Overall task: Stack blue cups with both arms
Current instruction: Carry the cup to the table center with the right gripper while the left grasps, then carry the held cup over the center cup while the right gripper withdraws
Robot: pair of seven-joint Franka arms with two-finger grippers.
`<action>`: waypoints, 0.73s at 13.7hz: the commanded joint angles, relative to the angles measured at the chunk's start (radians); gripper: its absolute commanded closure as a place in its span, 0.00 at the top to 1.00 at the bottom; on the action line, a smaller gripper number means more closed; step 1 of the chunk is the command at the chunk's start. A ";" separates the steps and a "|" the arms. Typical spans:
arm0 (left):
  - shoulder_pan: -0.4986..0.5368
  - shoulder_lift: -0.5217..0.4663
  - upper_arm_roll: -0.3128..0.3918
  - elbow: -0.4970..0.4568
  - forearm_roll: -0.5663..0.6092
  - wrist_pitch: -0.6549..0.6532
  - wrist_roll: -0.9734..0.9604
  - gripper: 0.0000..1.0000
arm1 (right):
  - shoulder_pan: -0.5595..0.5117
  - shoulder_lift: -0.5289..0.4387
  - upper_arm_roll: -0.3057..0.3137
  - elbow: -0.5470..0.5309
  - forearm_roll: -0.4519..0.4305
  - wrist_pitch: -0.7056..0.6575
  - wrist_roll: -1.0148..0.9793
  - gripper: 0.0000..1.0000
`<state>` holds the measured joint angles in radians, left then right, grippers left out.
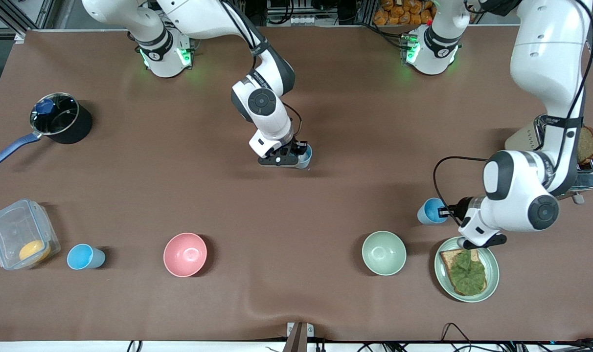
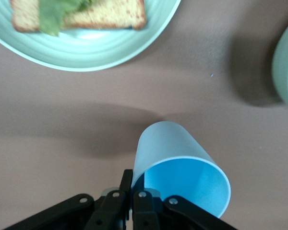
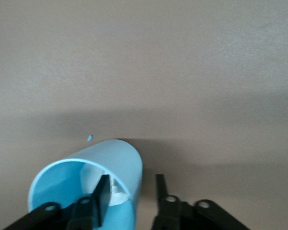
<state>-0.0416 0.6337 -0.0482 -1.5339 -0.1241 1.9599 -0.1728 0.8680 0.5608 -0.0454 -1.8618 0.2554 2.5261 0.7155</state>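
Nearest the front camera sits the plate (image 1: 493, 278) carrying toast with lettuce (image 1: 465, 271), toward the left arm's end of the table (image 1: 296, 303). In the same near row stand the pale green bowl (image 1: 383, 253), the pink bowl (image 1: 185, 254), the lone blue cup (image 1: 85, 256) and a clear container (image 1: 12, 230) at the right arm's end. A wide gap of cloth separates the two bowls, and a strip runs between this row and the table's near edge.

The lone blue cup stands upright, mouth up, just beside the container.

The left gripper (image 1: 445, 211) (image 2: 133, 184) is pressed together on the rim wall of the gripped blue cup (image 1: 429, 211) (image 2: 180, 165). That cup lies between the green bowl and the plate and slightly farther from the camera than both. Its long axis runs from the wrist down toward the table, mouth up; I cannot tell whether its base touches the cloth.

The right gripper (image 1: 296, 156) (image 3: 132, 184) is at the middle blue cup (image 1: 307, 157) (image 3: 113, 165), mid-table. Its fingers are spread, one inside the mouth and one outside the wall. That cup is upright, with broad bare cloth all around it.

A saucepan (image 1: 59, 122) sits far off toward the right arm's end, and a toaster (image 1: 587, 168) stands by the left arm's edge.
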 commanded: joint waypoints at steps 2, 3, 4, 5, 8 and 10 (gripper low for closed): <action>0.000 -0.072 0.001 -0.014 -0.011 -0.013 -0.089 0.00 | -0.004 -0.120 -0.046 0.041 0.007 -0.189 0.024 1.00; 0.000 -0.084 -0.001 -0.014 -0.011 -0.013 -0.109 0.00 | -0.027 -0.152 -0.063 0.080 0.007 -0.289 0.006 1.00; -0.003 -0.097 -0.002 -0.015 -0.011 -0.013 -0.132 0.00 | -0.053 -0.174 -0.074 0.128 0.005 -0.397 -0.037 1.00; -0.007 -0.113 -0.010 -0.017 -0.011 -0.015 -0.164 0.00 | -0.091 -0.191 -0.086 0.182 0.005 -0.508 -0.094 1.00; -0.040 -0.144 -0.094 -0.019 -0.011 -0.064 -0.339 0.00 | -0.225 -0.219 -0.117 0.334 0.005 -0.769 -0.235 1.00; -0.087 -0.144 -0.142 -0.015 -0.011 -0.064 -0.456 0.00 | -0.300 -0.254 -0.142 0.381 -0.004 -0.867 -0.333 1.00</action>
<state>-0.0838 0.5106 -0.1631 -1.5328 -0.1242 1.9065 -0.5343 0.6290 0.3237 -0.1832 -1.5284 0.2539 1.7376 0.4578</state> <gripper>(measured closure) 0.969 0.000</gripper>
